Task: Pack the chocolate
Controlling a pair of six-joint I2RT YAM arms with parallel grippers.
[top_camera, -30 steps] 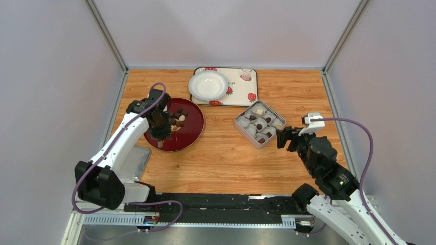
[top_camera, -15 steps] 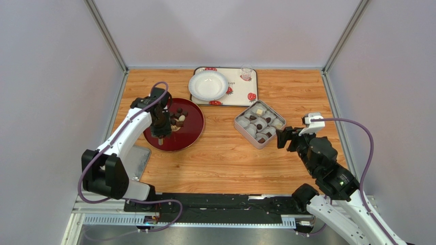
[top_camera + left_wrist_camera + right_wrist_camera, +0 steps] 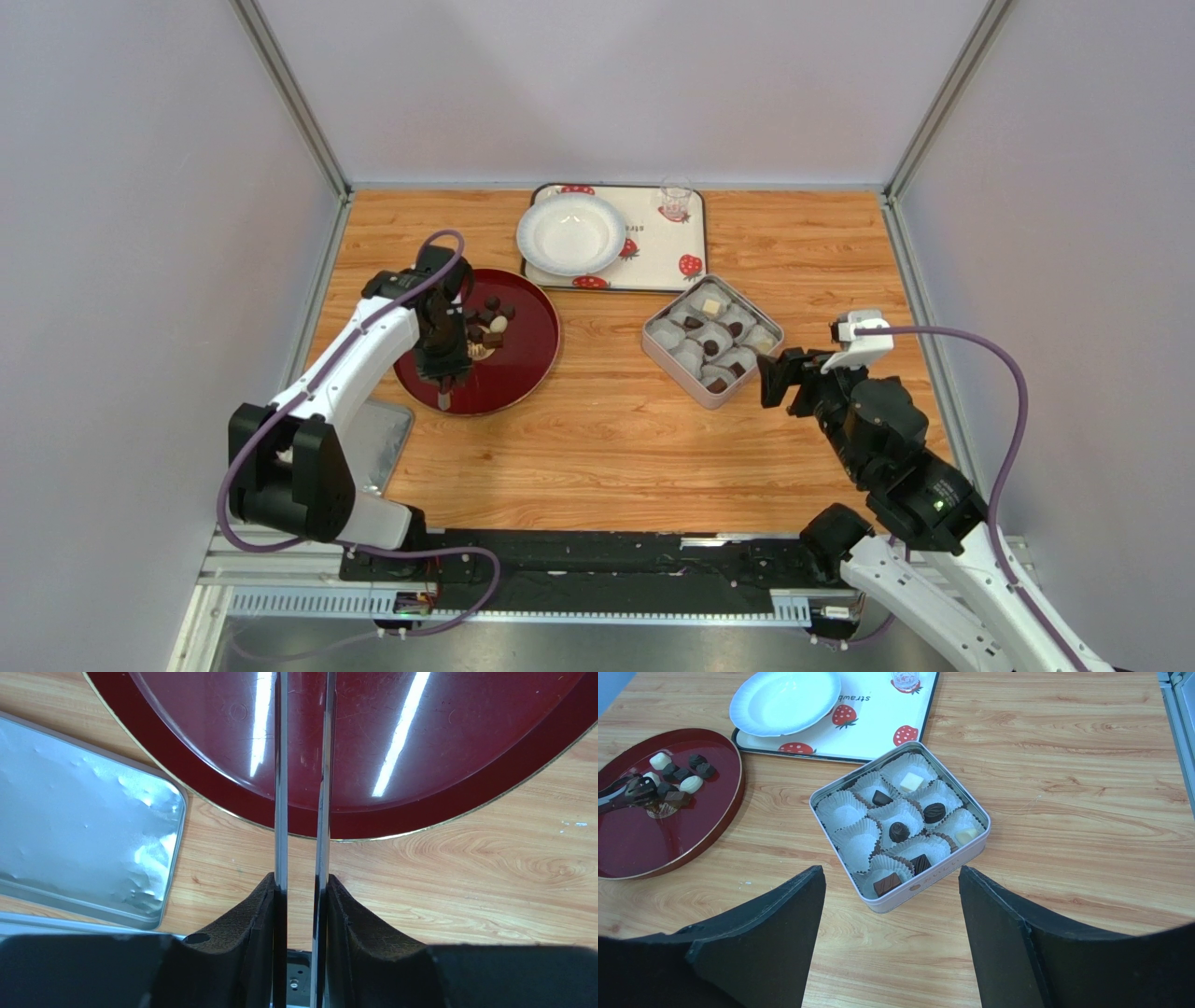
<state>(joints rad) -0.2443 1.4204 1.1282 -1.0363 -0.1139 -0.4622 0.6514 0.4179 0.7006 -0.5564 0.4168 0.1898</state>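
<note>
Wooden table (image 3: pixel 617 448) carries a red plate (image 3: pixel 508 381) of loose chocolate (image 3: pixel 690 784) and a part-filled square tin (image 3: pixel 927 876). Picking is under way: the left gripper (image 3: pixel 302 906) clamps tongs (image 3: pixel 281 777), whose tips sit among the pieces. Next, pinch one and carry it to an empty paper cup (image 3: pixel 840 808). The right gripper (image 3: pixel 774 378) hangs spread, holding nothing. The pieces lie flat, their long axes too small to tell.

My chocolate (image 3: pixel 690 784), tiny bite-sized pieces in dark brown and cream-white, lies in two lots. A loose cluster sits on the far side of the round dark-red plate (image 3: pixel 640 840) to my left. Seven more pieces (image 3: pixel 899 831) rest one apiece in white paper cups (image 3: pixel 840 808) inside the square silver tin (image 3: pixel 927 878).
</note>
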